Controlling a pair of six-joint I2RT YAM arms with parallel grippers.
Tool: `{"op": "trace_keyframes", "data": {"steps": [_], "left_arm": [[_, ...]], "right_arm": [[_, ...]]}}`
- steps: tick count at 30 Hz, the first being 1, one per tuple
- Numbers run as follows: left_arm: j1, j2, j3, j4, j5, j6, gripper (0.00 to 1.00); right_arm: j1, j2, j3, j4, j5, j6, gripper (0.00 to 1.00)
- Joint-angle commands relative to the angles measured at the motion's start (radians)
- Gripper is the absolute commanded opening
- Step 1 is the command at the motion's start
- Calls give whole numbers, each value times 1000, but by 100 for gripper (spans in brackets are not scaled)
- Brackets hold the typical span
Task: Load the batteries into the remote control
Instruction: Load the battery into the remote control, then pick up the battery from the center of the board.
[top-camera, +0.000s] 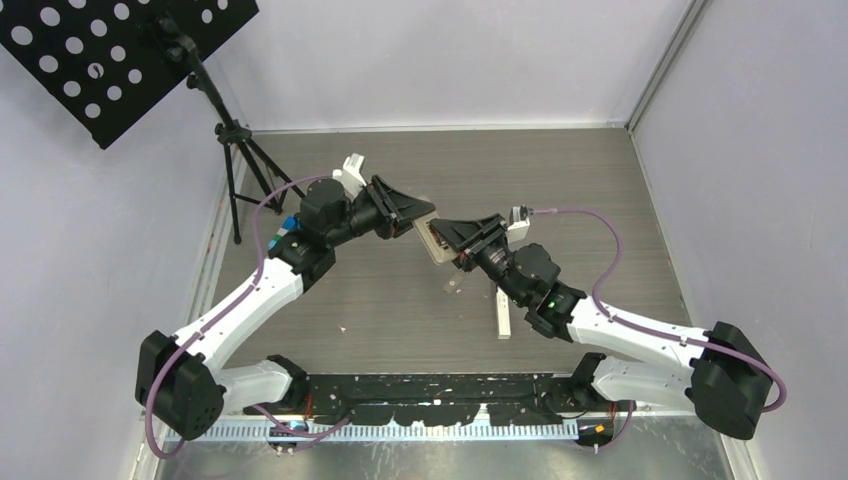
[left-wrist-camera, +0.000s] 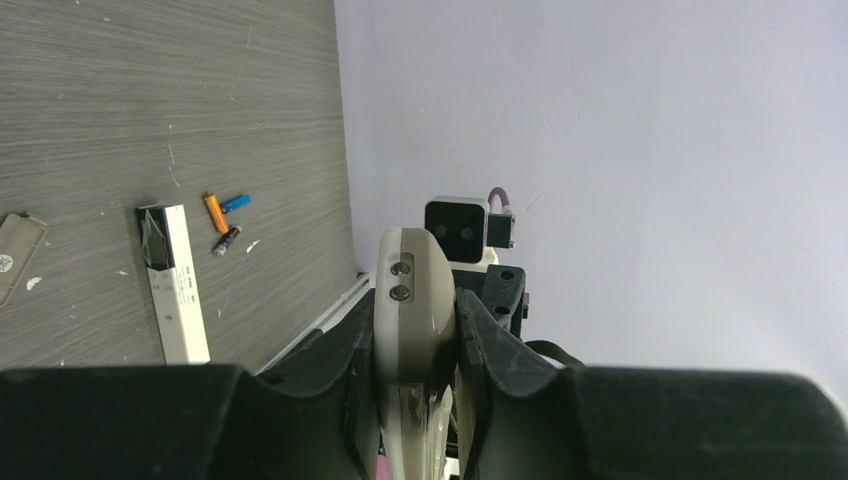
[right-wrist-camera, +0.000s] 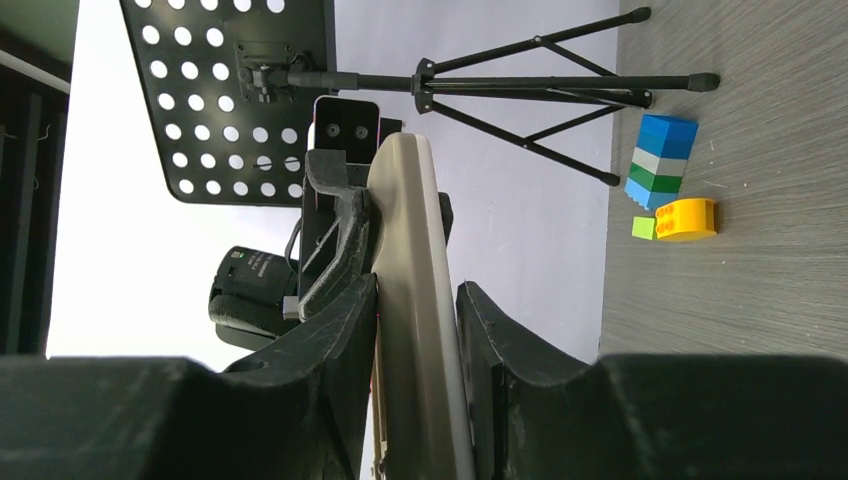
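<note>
Beige remote control (left-wrist-camera: 412, 290) hangs in mid-air between the two arms, the left fingers (left-wrist-camera: 495, 345) clamped on one end and the right fingers (right-wrist-camera: 500, 335) set narrowly around the other; whether these press it cannot be told. On the grey tabletop (left-wrist-camera: 100, 100), an orange battery (left-wrist-camera: 215, 212), a blue battery (left-wrist-camera: 237, 203) and a dark battery (left-wrist-camera: 226, 241) lie clustered just beside a narrow white box (left-wrist-camera: 175, 290).
</note>
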Motion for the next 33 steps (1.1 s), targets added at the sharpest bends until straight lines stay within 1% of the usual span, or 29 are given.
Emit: {"op": "trace_keyframes", "data": {"steps": [1,2,4,5,6,8,10,12,15,18,21,24,26,28,30,33], "left_arm": [[4,-8,35,59,12,11,0],[3,-10,30,61,12,13,0],[3,-13,9,86,12,25,0],[4,-16,-5,107,12,38,0],[6,-20,-23,131,16,63,0],[11,-27,-67,181,38,116,0],[25,-36,-105,227,79,178,0],[41,-53,-138,256,127,250,0],[51,-105,-187,267,181,377,0],[51,-151,-217,251,247,481,0],[51,-170,-230,287,310,528,0],[51,-173,-243,373,375,535,0],[51,-176,-239,361,385,558,0],[51,-181,-233,323,382,587,0],[51,-185,-237,320,375,594,0],[51,-185,-243,325,368,593,0]], "right_arm": [[0,-22,-26,44,17,-83,29],[-1,-28,-23,46,14,-94,39],[-1,-43,-19,42,6,-116,64],[-3,-56,-17,41,2,-131,72],[-6,-76,-18,41,-2,-150,78],[-22,-118,-23,27,-17,-194,84],[-44,-169,-25,-44,-38,-237,84],[-67,-226,-5,-175,-50,-288,84],[-94,-297,85,-500,-21,-409,81],[-120,-304,204,-869,111,-541,75],[-168,-251,289,-1095,178,-639,69],[-242,-169,347,-1239,180,-668,61],[-299,-111,371,-1303,168,-683,56],[-353,-60,378,-1340,137,-700,52],[-408,-9,367,-1351,106,-709,48],[-478,36,334,-1351,77,-708,45]]}}
